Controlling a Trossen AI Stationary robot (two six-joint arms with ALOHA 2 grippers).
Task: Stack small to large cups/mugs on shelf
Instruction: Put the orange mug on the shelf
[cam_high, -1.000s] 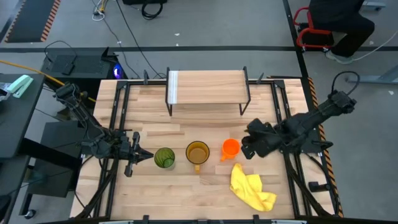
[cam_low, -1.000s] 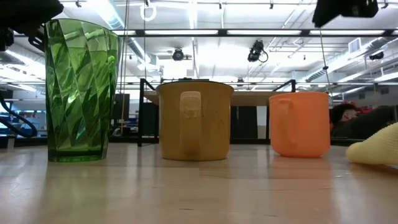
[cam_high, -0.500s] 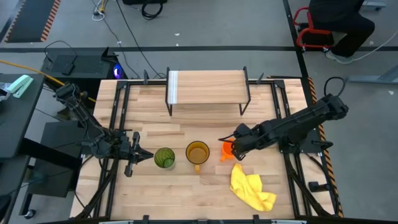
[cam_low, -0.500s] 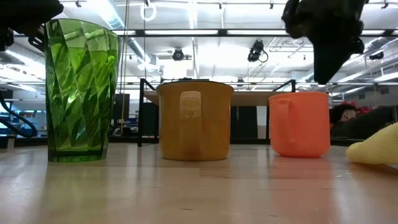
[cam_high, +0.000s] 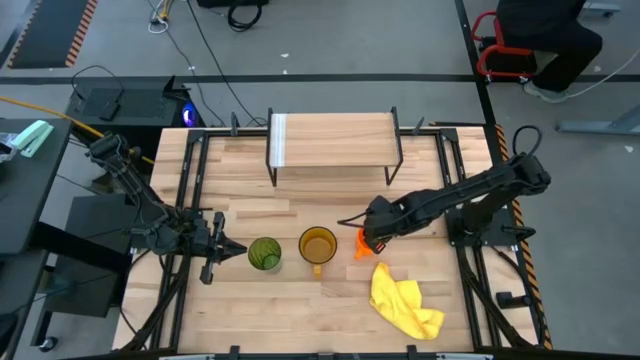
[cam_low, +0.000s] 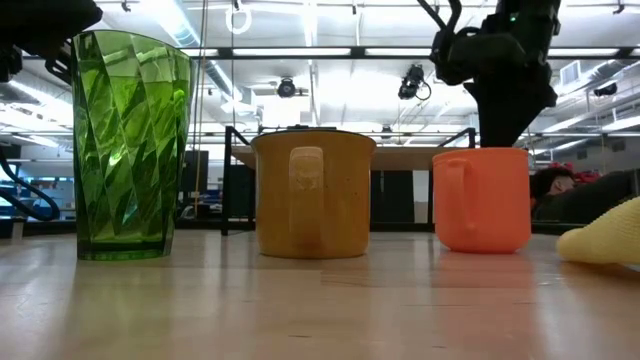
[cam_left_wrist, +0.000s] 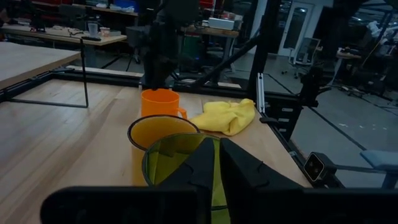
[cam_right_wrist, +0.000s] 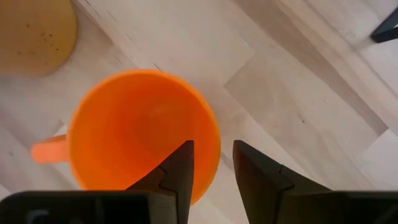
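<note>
The small orange cup (cam_high: 362, 246) (cam_low: 482, 200) stands upright on its base, rightmost in a row with the amber mug (cam_high: 318, 245) (cam_low: 312, 195) and the green tumbler (cam_high: 264, 253) (cam_low: 130, 150). My right gripper (cam_right_wrist: 213, 146) (cam_low: 505, 135) is open and points down over the orange cup (cam_right_wrist: 137, 130). One finger (cam_right_wrist: 180, 168) is over the inside and one finger (cam_right_wrist: 255, 174) outside the right-hand rim; no touch shows. My left gripper (cam_high: 236, 250) (cam_left_wrist: 216, 163) is shut, level, just left of the tumbler. The shelf (cam_high: 330, 140) stands behind the row.
A crumpled yellow cloth (cam_high: 405, 305) (cam_low: 605, 245) lies near the front edge, right of the orange cup. The shelf's black legs (cam_high: 395, 165) stand on the far half of the table. Black rails (cam_high: 190, 190) run along both table sides. A person sits beyond the far right corner.
My right arm has reached toward the table's left, from beside the orange cup to above it, and come down until its fingers reach the cup's rim. The three vessels and the left arm have stayed where they were.
</note>
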